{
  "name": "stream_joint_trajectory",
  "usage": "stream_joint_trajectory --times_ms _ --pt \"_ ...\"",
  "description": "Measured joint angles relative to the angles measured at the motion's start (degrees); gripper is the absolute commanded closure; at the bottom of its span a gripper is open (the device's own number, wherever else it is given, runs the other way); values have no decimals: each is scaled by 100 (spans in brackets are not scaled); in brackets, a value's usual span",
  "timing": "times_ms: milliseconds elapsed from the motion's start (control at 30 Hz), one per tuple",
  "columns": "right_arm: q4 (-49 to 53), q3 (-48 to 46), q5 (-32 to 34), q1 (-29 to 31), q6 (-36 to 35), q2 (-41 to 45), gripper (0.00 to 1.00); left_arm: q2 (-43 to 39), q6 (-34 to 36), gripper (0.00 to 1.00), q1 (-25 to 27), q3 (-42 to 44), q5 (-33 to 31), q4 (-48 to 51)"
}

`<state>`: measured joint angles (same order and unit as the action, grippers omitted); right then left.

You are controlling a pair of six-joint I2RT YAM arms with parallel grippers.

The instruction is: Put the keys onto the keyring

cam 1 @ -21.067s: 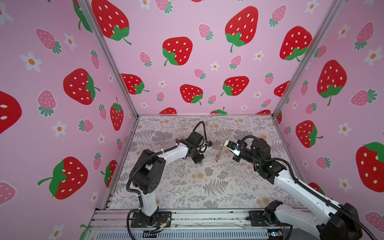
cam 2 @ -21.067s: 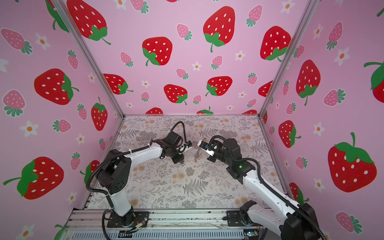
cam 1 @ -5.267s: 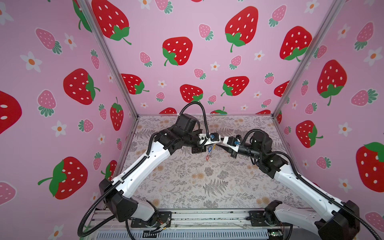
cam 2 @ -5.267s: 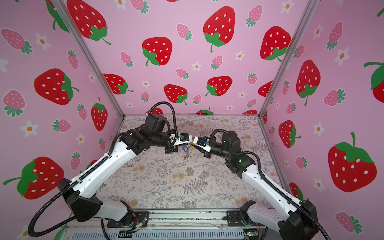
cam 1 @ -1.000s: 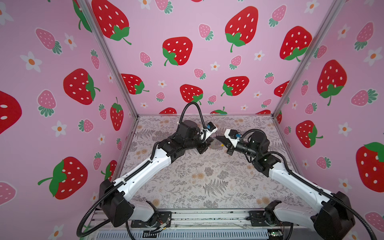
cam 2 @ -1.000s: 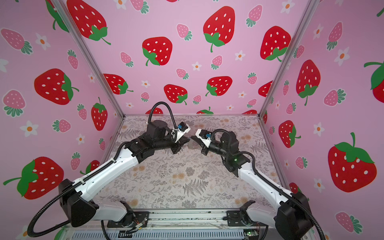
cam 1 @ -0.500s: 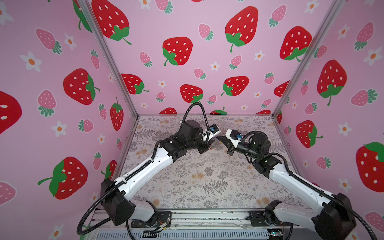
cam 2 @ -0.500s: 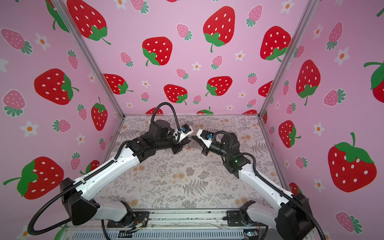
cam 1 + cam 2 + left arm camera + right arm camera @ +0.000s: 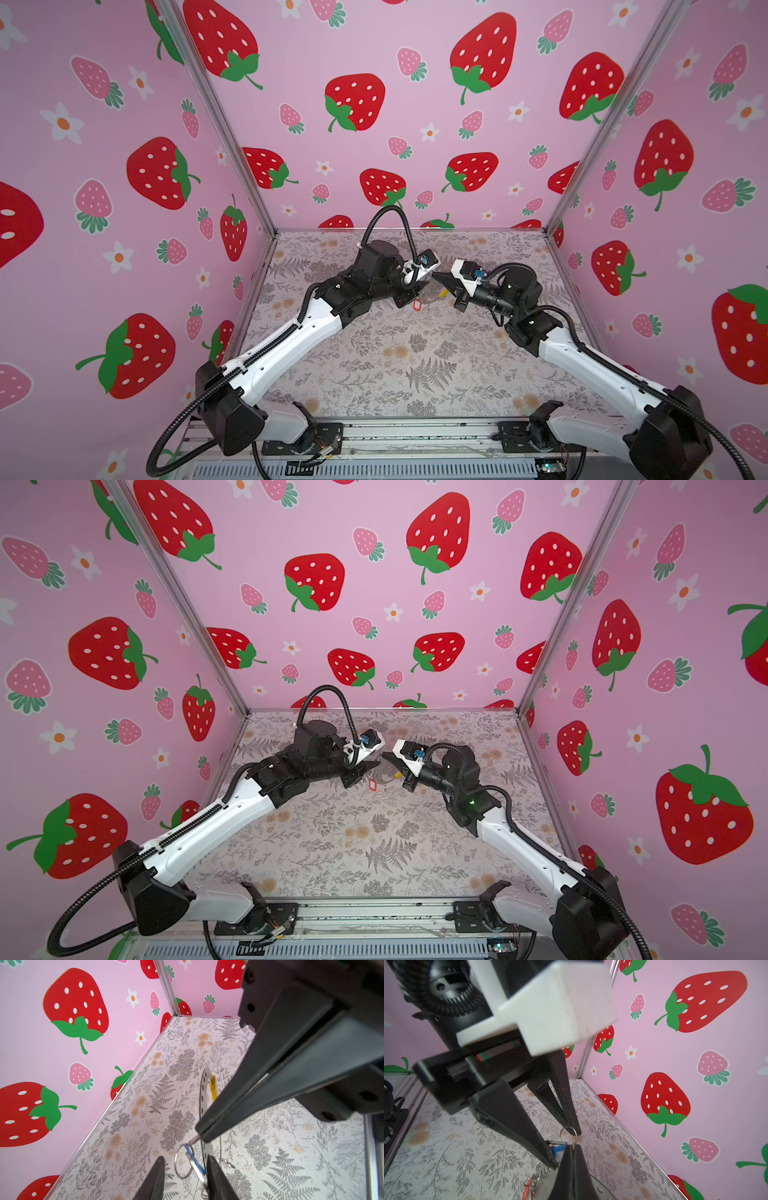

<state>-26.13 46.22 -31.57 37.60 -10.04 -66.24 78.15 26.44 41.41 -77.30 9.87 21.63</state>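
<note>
My right gripper (image 9: 435, 276) (image 9: 572, 1147) is shut on the thin wire end of the keyring (image 9: 204, 1088), a grey hoop with a yellow segment (image 9: 443, 293). My left gripper (image 9: 422, 291) (image 9: 185, 1167) faces it tip to tip, held above the table. Its fingers (image 9: 158, 1176) stand apart around the blue-tagged key (image 9: 195, 1162), which lies against one finger. That key's small split ring (image 9: 182, 1161) sits at the wire end next to the right fingertips. The red-tagged key (image 9: 417, 305) (image 9: 526, 1188) hangs from the hoop below.
Both arms meet high over the far middle of the floral table (image 9: 374, 353). Pink strawberry walls (image 9: 415, 124) close off the back and both sides. A metal rail (image 9: 415, 436) runs along the front edge by the arm bases.
My left gripper's jaws have parted and let go of the blue-tagged key. My right gripper has stayed shut on the keyring, and both tips have stayed close together.
</note>
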Motion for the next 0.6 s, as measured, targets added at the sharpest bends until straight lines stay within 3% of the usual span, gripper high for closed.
stream_joint_trajectory --times_ms 100,400,600 --pt "0 0 -9 0 0 0 100 -146 79 55 -9 11 -39 -13" --pt "0 0 -81 0 4 0 100 -269 52 54 -66 157 -37 -39" --pt "0 0 -103 0 20 -2 100 -227 -59 59 -66 164 22 -70"
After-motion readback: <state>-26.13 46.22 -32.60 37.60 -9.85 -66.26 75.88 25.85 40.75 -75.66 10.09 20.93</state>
